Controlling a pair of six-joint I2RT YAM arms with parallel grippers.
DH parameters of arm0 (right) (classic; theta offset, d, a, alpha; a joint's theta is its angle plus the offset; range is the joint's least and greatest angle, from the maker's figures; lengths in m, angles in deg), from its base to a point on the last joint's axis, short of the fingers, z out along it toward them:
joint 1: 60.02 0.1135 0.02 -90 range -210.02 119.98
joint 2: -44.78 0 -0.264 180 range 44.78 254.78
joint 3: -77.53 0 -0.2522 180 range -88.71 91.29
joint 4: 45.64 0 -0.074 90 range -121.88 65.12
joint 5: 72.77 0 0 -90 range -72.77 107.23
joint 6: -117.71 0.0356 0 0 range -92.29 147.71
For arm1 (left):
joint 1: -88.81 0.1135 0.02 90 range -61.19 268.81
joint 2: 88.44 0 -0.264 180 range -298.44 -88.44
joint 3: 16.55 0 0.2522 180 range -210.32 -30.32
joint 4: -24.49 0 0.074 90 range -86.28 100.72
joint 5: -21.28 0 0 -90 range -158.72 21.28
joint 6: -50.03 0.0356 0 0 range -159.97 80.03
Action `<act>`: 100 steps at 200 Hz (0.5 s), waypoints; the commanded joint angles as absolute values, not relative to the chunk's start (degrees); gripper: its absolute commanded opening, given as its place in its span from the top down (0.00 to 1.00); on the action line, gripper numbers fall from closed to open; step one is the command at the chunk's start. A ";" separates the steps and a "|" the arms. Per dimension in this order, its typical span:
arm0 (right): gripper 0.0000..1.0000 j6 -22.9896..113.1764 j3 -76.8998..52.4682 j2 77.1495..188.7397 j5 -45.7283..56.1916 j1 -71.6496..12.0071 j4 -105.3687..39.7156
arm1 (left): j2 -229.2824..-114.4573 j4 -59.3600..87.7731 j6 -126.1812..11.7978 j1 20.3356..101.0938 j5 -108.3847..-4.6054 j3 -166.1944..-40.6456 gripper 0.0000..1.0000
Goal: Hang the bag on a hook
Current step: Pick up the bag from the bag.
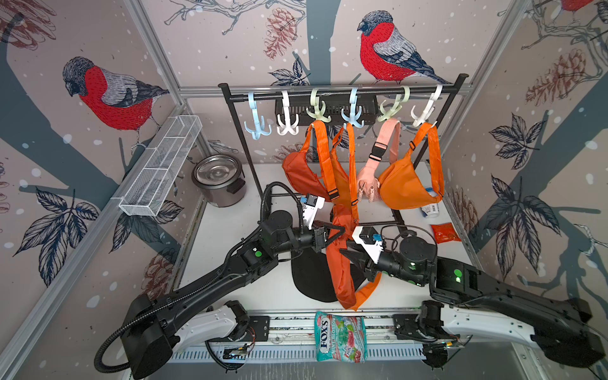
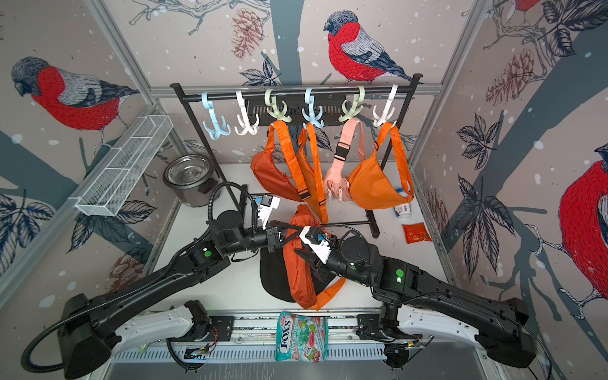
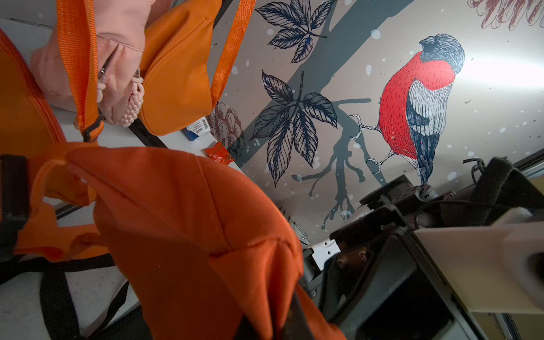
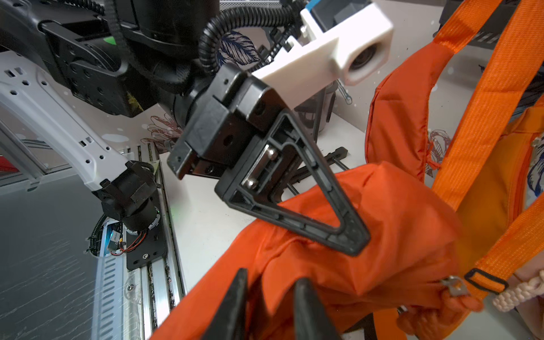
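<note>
Orange fabric is pinched in your left gripper point(image 4: 353, 244): its jaws are closed on the upper end of the bag point(image 1: 342, 279), at centre frame in both top views. Your right gripper point(image 1: 344, 254) sits just below it in frame, against the same bag. In the right wrist view its fingers point(image 4: 309, 306) stand apart with cloth beyond the gap, so I judge it open and bearing no load.

From the grippers, the bag's long axis runs down toward the lower edge of the frame, away from the rack. Its strap point(image 1: 367, 289) loops out at that low end, beside your right arm. The coming move turns on this: the part that must go over a hook is the end farthest from the hooks.

Higher in the frame, the rail point(image 1: 329, 91) carries six hooks point(image 1: 256, 126). Four appear to bear straps: three orange hung bags point(image 1: 404, 187) and one pink bag point(image 1: 368, 179). That makes five bags in all. Two hooks at the left end, pale blue and white, are free. They lie up and left of the grippers, and your left arm is the nearer one.
</note>
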State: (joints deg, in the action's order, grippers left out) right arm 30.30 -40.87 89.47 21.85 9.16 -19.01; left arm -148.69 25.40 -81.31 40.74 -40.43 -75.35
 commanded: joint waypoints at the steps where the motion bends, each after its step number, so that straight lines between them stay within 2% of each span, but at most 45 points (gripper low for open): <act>1: 0.26 30.43 -42.48 87.06 23.71 9.15 -22.20 | -146.72 27.44 -78.62 40.86 -38.14 -75.75 1.00; 12: 0.19 32.04 -44.02 84.88 26.69 8.85 -23.42 | -145.47 27.77 -77.55 40.89 -37.38 -75.67 1.00; 23: 0.15 34.40 -45.41 83.09 32.45 7.82 -23.83 | -144.17 27.86 -76.77 40.86 -37.17 -75.58 1.00; 41: 0.15 38.89 -46.54 82.16 38.07 3.32 -21.55 | -142.23 28.25 -76.03 40.85 -37.84 -74.99 1.00; 66: 0.14 46.15 -48.87 82.09 38.68 -5.01 -18.88 | -140.85 28.48 -75.48 40.89 -38.49 -74.35 1.00; 100: 0.13 54.84 -53.25 81.89 43.81 -10.54 -14.34 | -140.18 28.99 -75.53 40.92 -38.58 -73.84 1.00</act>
